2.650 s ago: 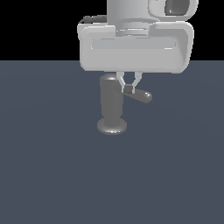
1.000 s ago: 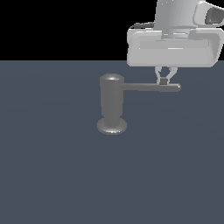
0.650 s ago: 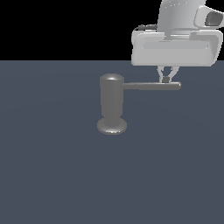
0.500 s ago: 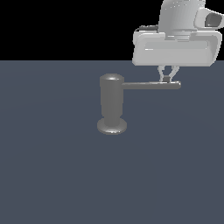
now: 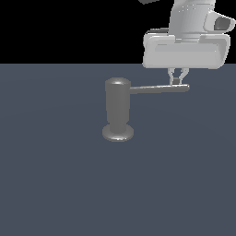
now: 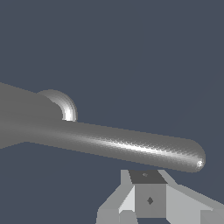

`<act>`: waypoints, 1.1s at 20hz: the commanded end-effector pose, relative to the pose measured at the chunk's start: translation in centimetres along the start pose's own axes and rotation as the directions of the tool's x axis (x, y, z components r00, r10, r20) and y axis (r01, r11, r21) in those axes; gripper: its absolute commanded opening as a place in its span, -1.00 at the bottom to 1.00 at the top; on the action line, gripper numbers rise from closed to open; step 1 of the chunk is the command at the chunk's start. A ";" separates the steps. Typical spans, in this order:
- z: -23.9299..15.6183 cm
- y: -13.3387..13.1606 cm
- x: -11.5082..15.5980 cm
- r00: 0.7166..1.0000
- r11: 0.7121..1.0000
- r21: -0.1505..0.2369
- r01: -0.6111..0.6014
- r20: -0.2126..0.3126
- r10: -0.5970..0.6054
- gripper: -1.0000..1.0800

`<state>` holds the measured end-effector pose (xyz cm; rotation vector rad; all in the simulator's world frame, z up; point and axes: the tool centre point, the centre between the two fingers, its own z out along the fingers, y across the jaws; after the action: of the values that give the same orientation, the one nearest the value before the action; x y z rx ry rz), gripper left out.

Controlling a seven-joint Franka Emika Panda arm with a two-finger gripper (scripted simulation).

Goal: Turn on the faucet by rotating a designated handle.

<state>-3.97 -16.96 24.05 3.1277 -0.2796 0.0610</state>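
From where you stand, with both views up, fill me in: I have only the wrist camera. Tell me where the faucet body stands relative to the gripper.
Observer: The faucet stands upright on its flared base, toward the exterior view's left of the gripper.
Operator: Give me the rod's direction.
Observer: The handle runs roughly level from the cylinder's upper part toward the exterior view's right.
Operator: Say where along it the gripper sits.
Observer: Just above it, near the rounded tip. The fingertips reach its top edge; whether they touch it, I cannot tell.
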 end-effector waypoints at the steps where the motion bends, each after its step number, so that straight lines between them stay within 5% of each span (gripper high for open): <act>1: 0.0 0.0 0.5 1.000 1.000 0.000 -0.002 -0.001 0.002 -1.00; 22: 1.0 0.1 6.7 1.000 1.000 -0.002 -0.020 0.015 0.020 -1.00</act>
<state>2.18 -18.26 24.07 3.1240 -0.3114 0.0498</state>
